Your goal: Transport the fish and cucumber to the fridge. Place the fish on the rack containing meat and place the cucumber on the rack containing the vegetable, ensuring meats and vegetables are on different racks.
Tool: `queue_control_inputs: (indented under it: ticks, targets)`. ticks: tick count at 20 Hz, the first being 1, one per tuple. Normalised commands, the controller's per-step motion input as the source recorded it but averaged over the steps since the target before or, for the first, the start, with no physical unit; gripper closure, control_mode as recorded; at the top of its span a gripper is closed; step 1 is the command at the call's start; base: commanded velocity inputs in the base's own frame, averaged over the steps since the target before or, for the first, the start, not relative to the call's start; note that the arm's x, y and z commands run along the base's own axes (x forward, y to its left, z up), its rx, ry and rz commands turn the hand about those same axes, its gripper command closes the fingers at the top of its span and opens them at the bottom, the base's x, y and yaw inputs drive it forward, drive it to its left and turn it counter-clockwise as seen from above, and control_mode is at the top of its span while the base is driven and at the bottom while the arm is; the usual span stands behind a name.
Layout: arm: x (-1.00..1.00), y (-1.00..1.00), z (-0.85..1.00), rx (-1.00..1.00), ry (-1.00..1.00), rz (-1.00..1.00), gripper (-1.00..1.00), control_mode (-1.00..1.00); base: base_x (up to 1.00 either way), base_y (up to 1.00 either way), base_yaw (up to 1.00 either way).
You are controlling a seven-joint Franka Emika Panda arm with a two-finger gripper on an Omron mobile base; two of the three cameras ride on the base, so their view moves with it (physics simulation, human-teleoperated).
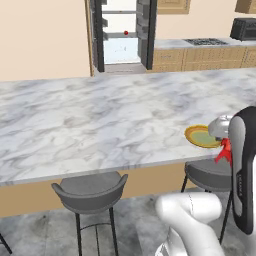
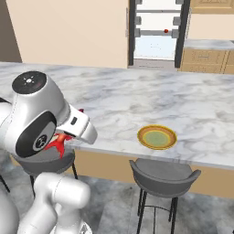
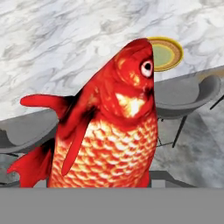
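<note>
Fish (image 3: pixel 109 127): lifted clear of surface (image 1: pixel 100 120), hanging close before the hand camera, head toward plate (image 3: pixel 168 52); apparently grasped by tool, fingers hidden behind it, so grip judged, not seen. Fridge (image 1: pixel 122 35): far across room, open, red ball (image 1: pixel 126 33) on a shelf. Remaining: carry, shelve fish; cucumber not yet handled

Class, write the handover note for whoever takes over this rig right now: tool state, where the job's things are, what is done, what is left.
Tool: shut on the fish, held by the near edge of the marble counter.
Fridge: open, across the room; the red vegetable sits on a shelf.
Yellow plate: on the counter.
Cucumber and meat: cannot tell where.
Done: fish picked up.
Left: carry the fish to the meat's rack, then put the cucumber on the vegetable's rack.
</note>
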Motion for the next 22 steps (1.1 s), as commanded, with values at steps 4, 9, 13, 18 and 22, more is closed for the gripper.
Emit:
queue_control_inputs:
  ticks: [4, 9, 13, 18, 22]
  targets:
    - [-0.09, 0.11, 0.03, 0.0, 0.0, 0.02, 1.0, 1.0, -0.61, 0.39, 0.02]
    - [0.0, 0.0, 0.0, 0.0, 0.0, 0.0, 1.0, 1.0, -1.0, 0.96, 0.07]
    - [0.0, 0.0, 0.0, 0.0, 0.0, 0.0, 1.0, 1.0, -0.29, 1.0, 0.14]
    - [0.0, 0.0, 0.0, 0.0, 0.0, 0.0, 1.0, 1.0, 0.5, 1.0, 0.01]
    - [0.0, 0.0, 0.0, 0.0, 0.0, 0.0, 1.0, 1.0, 0.58, 1.0, 0.0]
